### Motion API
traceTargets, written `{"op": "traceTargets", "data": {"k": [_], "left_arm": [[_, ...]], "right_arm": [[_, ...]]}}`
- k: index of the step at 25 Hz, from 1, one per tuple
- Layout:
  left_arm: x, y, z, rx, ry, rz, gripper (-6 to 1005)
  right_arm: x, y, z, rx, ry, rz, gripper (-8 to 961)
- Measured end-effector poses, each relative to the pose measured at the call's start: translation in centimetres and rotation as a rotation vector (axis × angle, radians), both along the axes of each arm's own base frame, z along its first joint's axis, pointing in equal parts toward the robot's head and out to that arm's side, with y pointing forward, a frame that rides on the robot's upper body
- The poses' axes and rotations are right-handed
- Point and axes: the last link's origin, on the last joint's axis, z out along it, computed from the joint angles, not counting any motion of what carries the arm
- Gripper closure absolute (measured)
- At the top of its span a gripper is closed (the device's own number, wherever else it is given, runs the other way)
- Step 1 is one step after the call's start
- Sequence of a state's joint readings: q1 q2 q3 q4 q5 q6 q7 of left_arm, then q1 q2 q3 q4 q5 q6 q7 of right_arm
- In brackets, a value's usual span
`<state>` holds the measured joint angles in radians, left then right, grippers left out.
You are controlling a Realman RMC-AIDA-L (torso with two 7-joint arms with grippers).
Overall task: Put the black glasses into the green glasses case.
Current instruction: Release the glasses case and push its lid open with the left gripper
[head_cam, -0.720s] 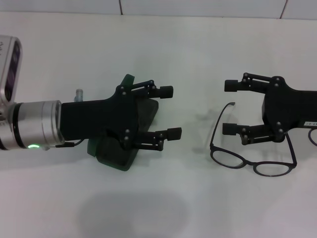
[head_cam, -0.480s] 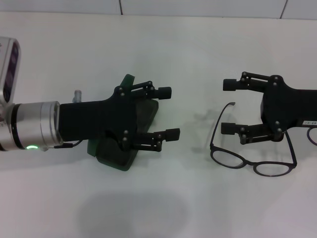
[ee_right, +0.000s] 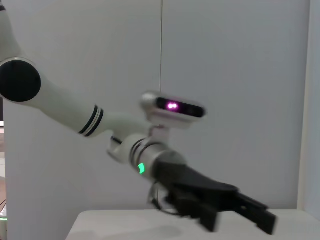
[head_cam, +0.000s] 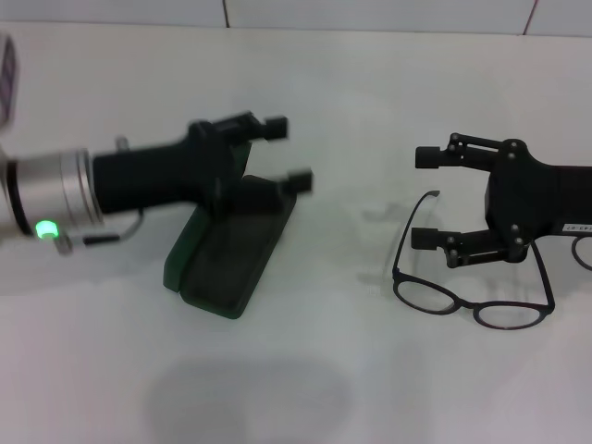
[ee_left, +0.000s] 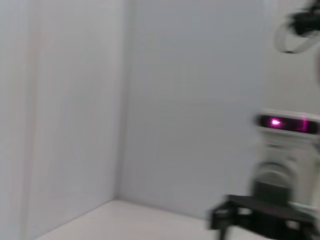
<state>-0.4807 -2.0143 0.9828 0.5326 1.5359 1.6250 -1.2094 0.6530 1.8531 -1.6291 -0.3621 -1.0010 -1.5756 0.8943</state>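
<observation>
Facing left gripper (ee_right: 240, 212), right wrist.

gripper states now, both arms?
Left gripper: open, empty, above the green glasses case.
Right gripper: open, empty, beside the black glasses.

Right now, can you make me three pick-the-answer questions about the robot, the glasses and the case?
1. Where are the black glasses?
A. inside the case
B. on the table by the right gripper
C. in the left gripper

2. What colour is the glasses case?
A. dark green
B. red
C. yellow

3. How are the right gripper's jaws?
A. shut on the glasses
B. shut on nothing
C. open

Answers: 1 B, the glasses lie on the table beside that gripper. 2 A, the head view shows it green. 3 C, a wide gap separates its jaws.
</observation>
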Motion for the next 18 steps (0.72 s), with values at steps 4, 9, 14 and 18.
{"op": "traceTargets", "data": {"k": [4,9,14,18], "left_arm": [[-0.2,2.2,1.2,-0.051,0.090,0.159,194],[0.2,4.1,3.4,-0.071,0.333,0.369,210],[-0.1,3.6,3.0,-0.094,0.521,0.515,226],[-0.1,3.0,1.9,-0.134,0.606,0.553,238]], "right_arm": [[0.3,-0.1,0.1,0.002,-0.002,-0.007,82],[1.0,-0.4,0.3,0.005,-0.004,-0.026,85],[1.3,-0.6,0.3,0.007,-0.006,-0.033,88],[1.3,-0.6,0.3,0.012,-0.010,-0.030,91]]}}
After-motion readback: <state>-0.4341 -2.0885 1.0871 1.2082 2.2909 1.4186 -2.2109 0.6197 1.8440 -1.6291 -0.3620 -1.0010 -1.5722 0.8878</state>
